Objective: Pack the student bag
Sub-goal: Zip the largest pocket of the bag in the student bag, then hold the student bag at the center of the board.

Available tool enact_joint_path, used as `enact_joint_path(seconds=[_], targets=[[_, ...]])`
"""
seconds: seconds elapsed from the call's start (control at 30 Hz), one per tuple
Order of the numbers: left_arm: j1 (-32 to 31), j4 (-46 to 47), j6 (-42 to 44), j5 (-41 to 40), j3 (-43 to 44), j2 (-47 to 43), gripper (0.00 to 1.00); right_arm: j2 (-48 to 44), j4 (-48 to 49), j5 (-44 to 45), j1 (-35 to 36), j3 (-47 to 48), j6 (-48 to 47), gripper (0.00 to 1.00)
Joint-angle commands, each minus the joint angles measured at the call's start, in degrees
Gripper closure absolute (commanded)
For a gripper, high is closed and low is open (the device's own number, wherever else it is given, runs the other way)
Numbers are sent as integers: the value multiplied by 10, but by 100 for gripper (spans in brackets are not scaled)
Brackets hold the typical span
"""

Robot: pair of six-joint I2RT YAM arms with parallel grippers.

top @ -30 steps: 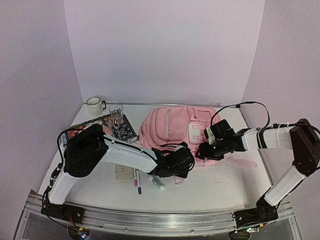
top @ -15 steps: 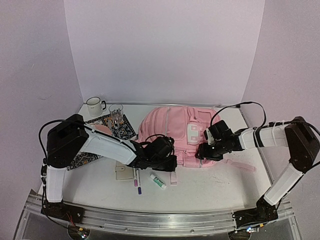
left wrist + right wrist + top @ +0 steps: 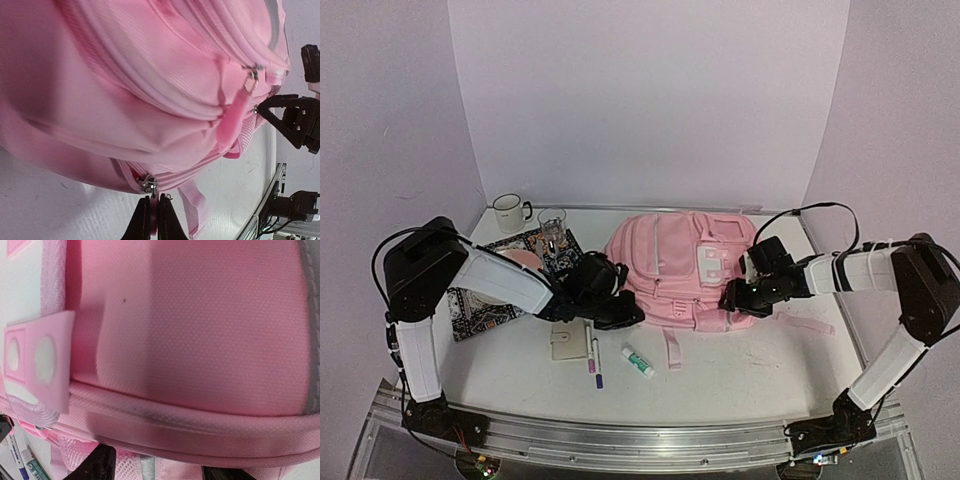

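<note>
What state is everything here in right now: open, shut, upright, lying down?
student bag: lying flat, front up.
left hand: shut on the bag's zip pull.
right hand: fingers apart at the bag's lower edge; grip unclear.
mug: upright.
glass: upright.
markers: lying flat.
glue stick: lying flat.
beige wallet: shut, lying flat.

Soft, even light with faint shadows; the student bag (image 3: 150,75) is blurred in the left wrist view.
</note>
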Motion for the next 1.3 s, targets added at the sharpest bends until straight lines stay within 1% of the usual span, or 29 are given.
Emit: enact_joint_path(seconds=[0.0, 0.07, 0.17, 0.23, 0.33, 0.47, 0.6, 0.67, 0.73, 0.93, 1.1, 1.13, 1.27], targets=[[56, -35, -4, -8, -39, -38, 100, -15, -78, 90, -38, -29, -1, 42], [66, -34, 0, -1, -44, -36, 100, -23, -77, 86, -38, -29, -10, 42], [65, -21, 3, 45, -36, -21, 100, -38, -73, 69, -32, -25, -39, 39], [57, -9, 1, 79, -28, -12, 100, -65, -71, 72, -7, -19, -68, 35], [40, -6, 4, 103, -6, -7, 100, -105, -67, 84, 41, -7, -111, 29], [25, -3, 2, 135, 22, -9, 100, -128, -41, 84, 109, 3, -176, 28], [16, 1, -1, 161, 44, -16, 100, -114, 9, 54, 175, 5, -243, 30], [12, 2, -5, 171, 52, -20, 100, -98, 38, 49, 196, 4, -264, 31], [9, 3, -7, 176, 58, -24, 100, -82, 60, 39, 208, 2, -284, 32], [1, 6, -15, 194, 68, -28, 100, -25, 118, 64, 240, 8, -351, 34], [-9, 13, -20, 209, 80, -31, 100, 23, 142, 80, 248, 23, -370, 37], [-10, 14, -21, 212, 82, -31, 100, 31, 143, 92, 249, 26, -369, 38], [-11, 23, -27, 228, 84, -36, 100, 52, 149, 153, 249, 35, -358, 57]])
